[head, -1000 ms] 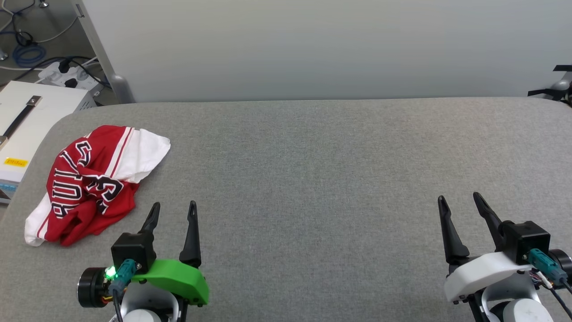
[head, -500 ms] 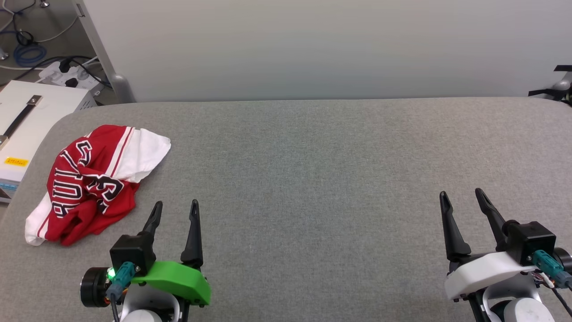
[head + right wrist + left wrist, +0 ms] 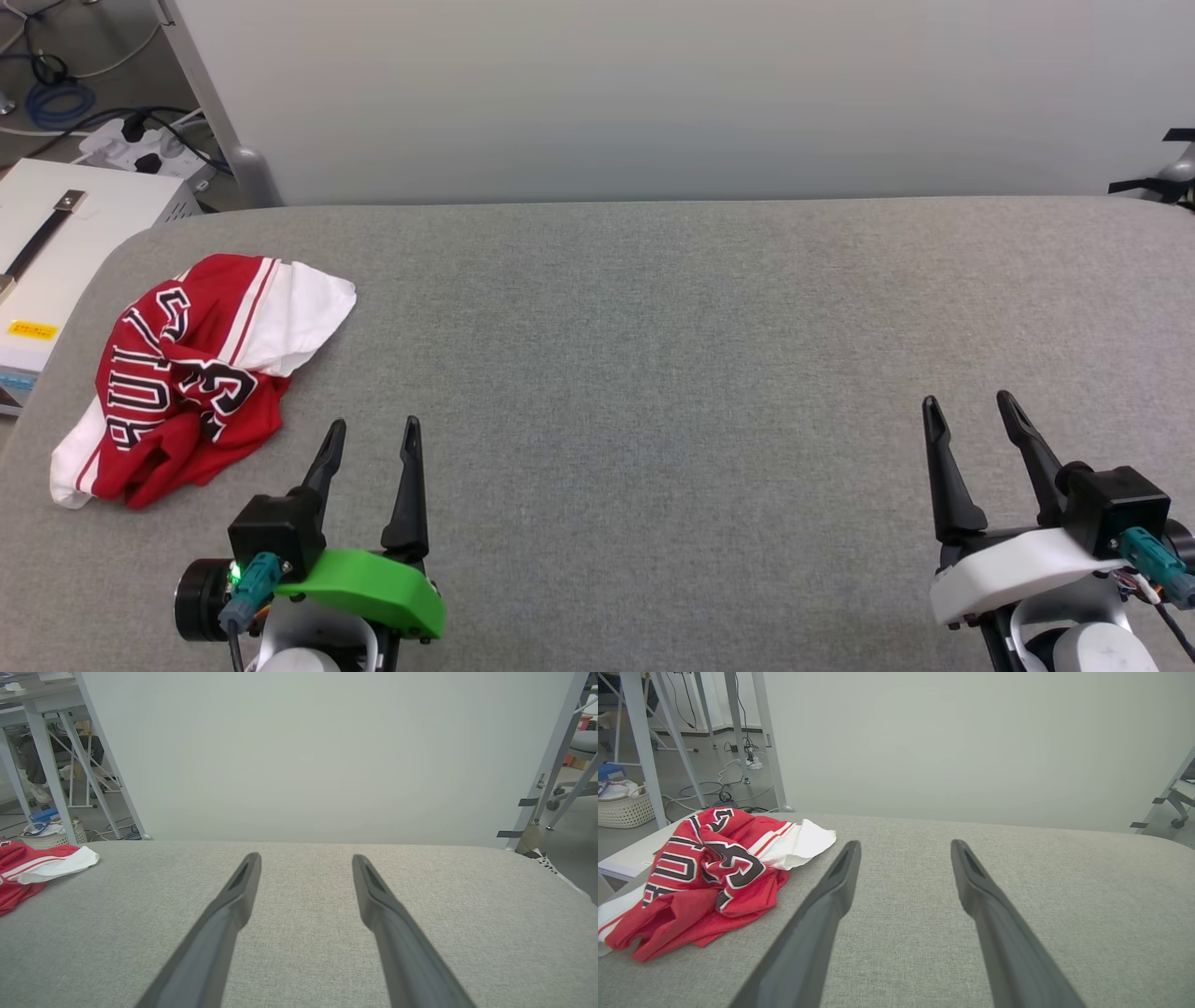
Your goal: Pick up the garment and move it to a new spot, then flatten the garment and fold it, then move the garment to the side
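Since a second ago our head camera has tipped a little, so the whole scene sits slightly higher in the head view. Against the cloth beneath it, our left gripper (image 3: 374, 424), the one with the green shell, has edged toward three o'clock. The garment (image 3: 187, 373), a crumpled red basketball-style shirt with a white sleeve and black, white-outlined lettering, has not stirred.

It lies in a loose heap on the grey fabric-covered table (image 3: 653, 373), out at the table's nine o'clock end near the rounded corner. Its white sleeve is spread toward two o'clock. From our left gripper it sits at about ten o'clock, near but not touching. In the left wrist view the long dark fingers (image 3: 824, 914) stand well apart with only bare cloth between them.

Our right gripper (image 3: 965, 399), with the white shell, hovers over the table's four o'clock area, well apart from the shirt. Its fingers are likewise spread wide and hold nothing.

Beyond the table's twelve o'clock edge stands a plain pale wall panel (image 3: 653, 93). A white box with a black strap (image 3: 56, 243) sits off the ten o'clock corner.
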Available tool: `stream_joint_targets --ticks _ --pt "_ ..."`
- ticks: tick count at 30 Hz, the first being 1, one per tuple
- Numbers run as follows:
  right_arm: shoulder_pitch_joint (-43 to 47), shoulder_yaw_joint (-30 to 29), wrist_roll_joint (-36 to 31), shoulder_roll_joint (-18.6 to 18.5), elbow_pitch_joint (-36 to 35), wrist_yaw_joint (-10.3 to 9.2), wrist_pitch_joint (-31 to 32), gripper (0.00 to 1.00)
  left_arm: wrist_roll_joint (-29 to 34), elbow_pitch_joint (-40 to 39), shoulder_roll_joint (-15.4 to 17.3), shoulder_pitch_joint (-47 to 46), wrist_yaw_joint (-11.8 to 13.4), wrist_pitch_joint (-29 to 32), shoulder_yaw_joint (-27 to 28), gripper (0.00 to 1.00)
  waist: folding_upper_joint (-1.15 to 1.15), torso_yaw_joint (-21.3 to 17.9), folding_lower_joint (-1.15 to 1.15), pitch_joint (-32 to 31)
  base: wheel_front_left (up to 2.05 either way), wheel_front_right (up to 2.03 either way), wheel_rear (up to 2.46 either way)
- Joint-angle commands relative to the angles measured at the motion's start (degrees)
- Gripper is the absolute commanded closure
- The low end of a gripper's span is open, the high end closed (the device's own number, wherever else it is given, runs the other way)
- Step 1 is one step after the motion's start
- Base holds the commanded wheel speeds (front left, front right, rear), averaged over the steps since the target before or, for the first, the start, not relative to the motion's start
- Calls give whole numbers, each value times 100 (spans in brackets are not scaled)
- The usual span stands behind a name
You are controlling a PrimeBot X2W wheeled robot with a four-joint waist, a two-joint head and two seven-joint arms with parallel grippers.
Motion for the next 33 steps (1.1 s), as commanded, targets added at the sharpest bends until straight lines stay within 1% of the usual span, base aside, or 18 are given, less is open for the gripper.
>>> stream_joint_targets --ticks 1,6,22,26,28,33 --pt "65 -6 46 5 49 -3 -62 0 -71 52 -15 43 -38 -58 -19 0 0 1 0 8 0 0 0" --pt "59 -8 50 6 214 -3 -121 0 -111 256 -16 42 -58 -118 -76 0 0 -1 0 21 0 0 0" --pt "43 34 218 7 445 -3 -308 0 -273 480 -19 12 -92 -307 -141 0 0 18 0 65 0 0 0" --pt "45 53 270 7 447 -3 -354 0 -309 543 -20 -10 -35 -355 -121 0 0 96 0 109 0 0 0" --pt "47 160 346 7 452 -4 -378 0 -329 569 -21 -33 -21 -378 -106 0 0 159 0 132 0 0 0" --pt "94 413 282 7 465 -4 -437 0 -388 630 -22 -64 -35 -439 -96 0 0 444 0 150 0 0 0"
